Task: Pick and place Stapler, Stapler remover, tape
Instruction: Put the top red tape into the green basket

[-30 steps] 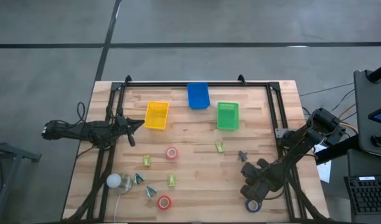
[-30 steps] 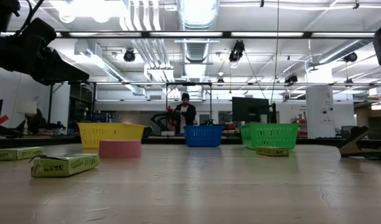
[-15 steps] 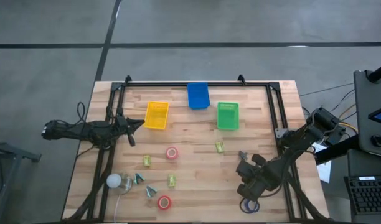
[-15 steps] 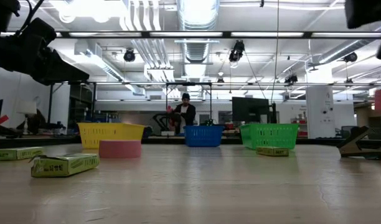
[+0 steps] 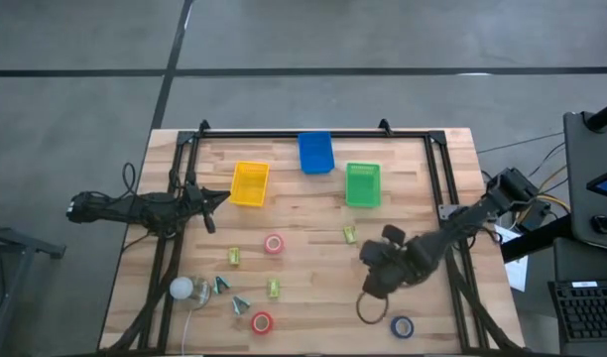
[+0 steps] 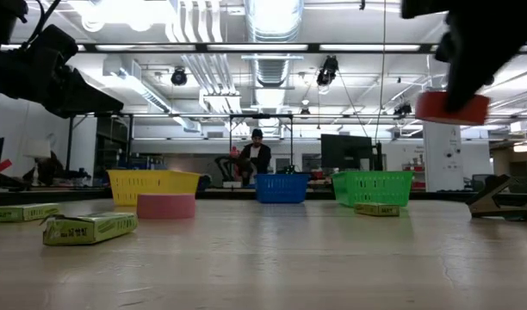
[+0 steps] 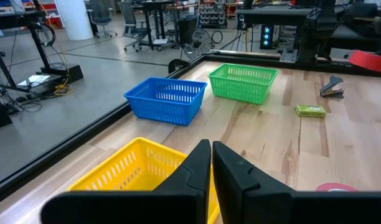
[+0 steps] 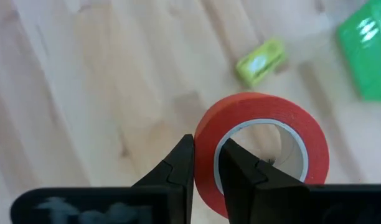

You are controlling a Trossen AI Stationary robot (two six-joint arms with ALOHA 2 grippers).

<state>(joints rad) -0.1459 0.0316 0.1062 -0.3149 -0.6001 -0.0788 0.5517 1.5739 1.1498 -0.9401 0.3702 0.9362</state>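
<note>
My right gripper (image 8: 206, 163) pinches a red tape roll's (image 8: 260, 152) wall, held clear above the table; green basket (image 8: 367, 48) lies ahead. Left gripper (image 7: 211, 163) closed, empty, just behind the yellow basket (image 7: 137, 169).

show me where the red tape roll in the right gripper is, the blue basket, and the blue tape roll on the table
red tape roll (image 8: 259, 149): right wrist view, on the red outer band.
blue basket (image 5: 315, 153): high view, on its floor.
blue tape roll (image 5: 403, 326): high view, on the ring's blue edge.

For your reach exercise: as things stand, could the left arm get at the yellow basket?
Probably yes. The left gripper, shut, sits just beside the yellow basket, with nothing between them.
</note>
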